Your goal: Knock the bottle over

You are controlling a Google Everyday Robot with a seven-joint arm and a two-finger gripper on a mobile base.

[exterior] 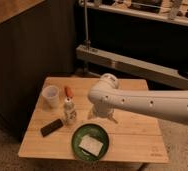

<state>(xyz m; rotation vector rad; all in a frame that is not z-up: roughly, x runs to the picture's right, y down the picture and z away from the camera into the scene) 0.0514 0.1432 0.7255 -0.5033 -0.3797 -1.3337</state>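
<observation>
Dark cabinets and a metal rail stand behind a slatted wooden worktop (pixel 132 131). In the camera view, a green bowl (pixel 90 142) sits near the worktop's front edge. The bottle (pixel 68 111) stands just beyond the bowl's left rim, upright, with its long axis vertical and its white cap on top. The claw (pixel 105 116) hangs beyond the bowl's far rim, pointing down and apart from the bottle. It is spread. By my judgement nothing is done yet: the sideways push that would tip the bottle is still to come.
</observation>
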